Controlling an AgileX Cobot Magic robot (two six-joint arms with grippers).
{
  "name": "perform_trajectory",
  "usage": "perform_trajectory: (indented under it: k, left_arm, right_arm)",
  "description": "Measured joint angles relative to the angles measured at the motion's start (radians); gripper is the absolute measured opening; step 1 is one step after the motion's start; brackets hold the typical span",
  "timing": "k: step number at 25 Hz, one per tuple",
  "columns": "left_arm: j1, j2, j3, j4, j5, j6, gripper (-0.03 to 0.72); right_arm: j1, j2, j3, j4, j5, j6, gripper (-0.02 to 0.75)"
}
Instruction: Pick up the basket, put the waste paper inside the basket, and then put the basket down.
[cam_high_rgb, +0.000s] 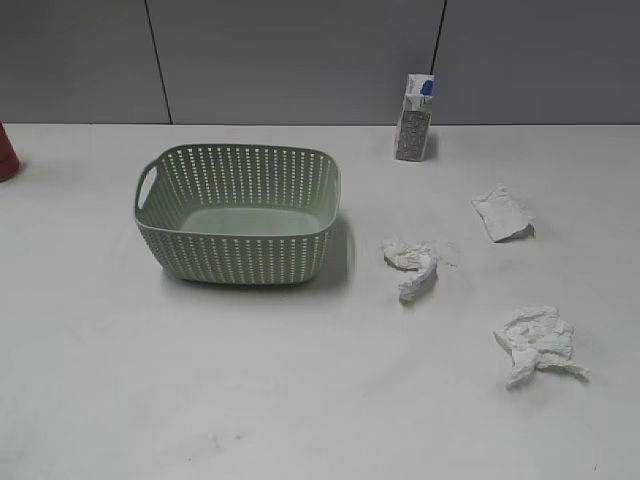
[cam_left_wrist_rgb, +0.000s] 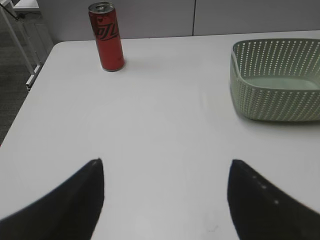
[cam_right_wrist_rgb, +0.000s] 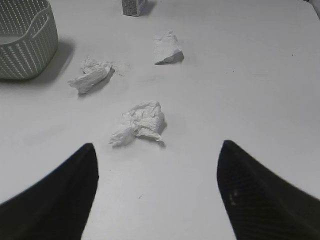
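Behind basket (cam_high_rgb: 240, 215): carton (cam_high_rgb: 415, 117) right, red can (cam_left_wrist_rgb: 106, 36) left.

Bare worktop (cam_high_rgb: 250, 400) runs along the near edge. The basket (cam_high_rgb: 240, 215) blocks left-centre. A carton (cam_high_rgb: 415, 118) stands at the far edge.

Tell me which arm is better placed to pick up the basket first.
Left, probably. The basket sits left of centre, and the open left gripper faces it with bare table between. The right gripper faces the waste paper instead.
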Motion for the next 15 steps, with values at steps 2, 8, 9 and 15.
perform_trajectory:
  k: [2,8,9,15]
  left_arm:
    - [0.000,0.000,0.000,0.000,0.000,0.000,0.584]
    - [0.000,0.000,0.000,0.000,0.000,0.000,0.584]
    - [0.000,0.000,0.000,0.000,0.000,0.000,0.584]
    - [0.000,0.030,-0.009,0.000,-0.024,0.000,0.584]
  right_arm:
    - [0.000,0.000,0.000,0.000,0.000,0.000,0.590]
    - [0.000,0.000,0.000,0.000,0.000,0.000,0.590]
    - [0.000,0.000,0.000,0.000,0.000,0.001,0.590]
    - [0.000,0.000,0.000,0.000,0.000,0.001,0.590]
